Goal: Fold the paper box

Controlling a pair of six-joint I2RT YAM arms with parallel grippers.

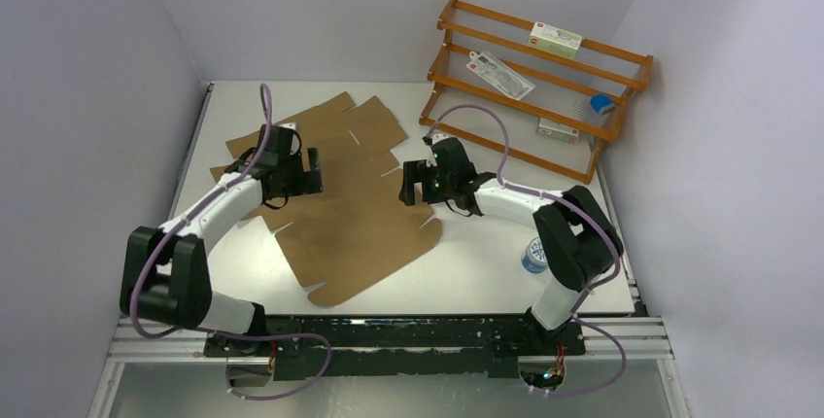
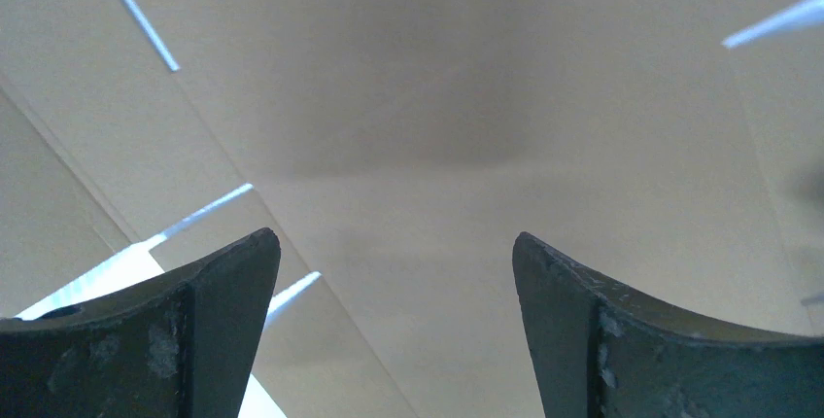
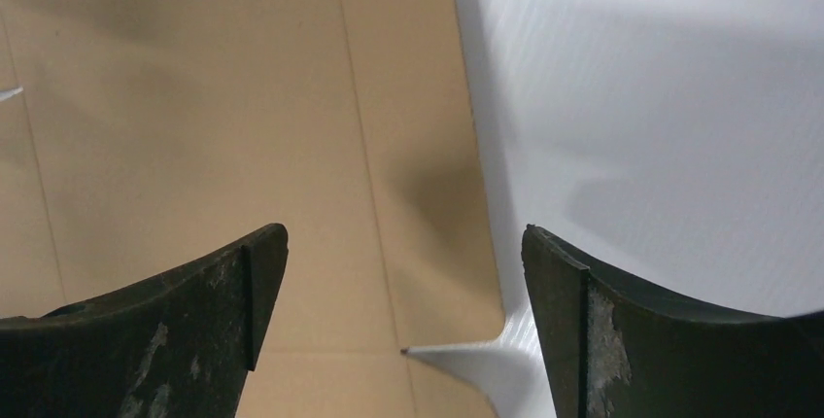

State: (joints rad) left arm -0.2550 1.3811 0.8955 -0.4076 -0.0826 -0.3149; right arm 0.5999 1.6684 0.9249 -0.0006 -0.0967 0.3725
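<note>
The paper box (image 1: pixel 360 233) is a flat brown die-cut cardboard sheet with flaps and rounded tabs, lying unfolded on the white table (image 1: pixel 486 272). My left gripper (image 1: pixel 316 173) hangs open over the sheet's left-centre part. In the left wrist view cardboard (image 2: pixel 437 97) fills the space between the spread fingers, with slots showing the table. My right gripper (image 1: pixel 408 188) stands open over the sheet's right edge. In the right wrist view its gap (image 3: pixel 405 228) straddles a narrow side flap (image 3: pixel 418 146) and a notch, with bare table (image 3: pixel 661 97) to the right. Neither gripper holds anything.
An orange wooden rack (image 1: pixel 539 78) stands at the back right and holds small white cartons (image 1: pixel 554 41) and a blue item (image 1: pixel 601 103). A small round blue-and-white tin (image 1: pixel 533 255) sits beside the right arm's elbow. Grey walls enclose the table on three sides.
</note>
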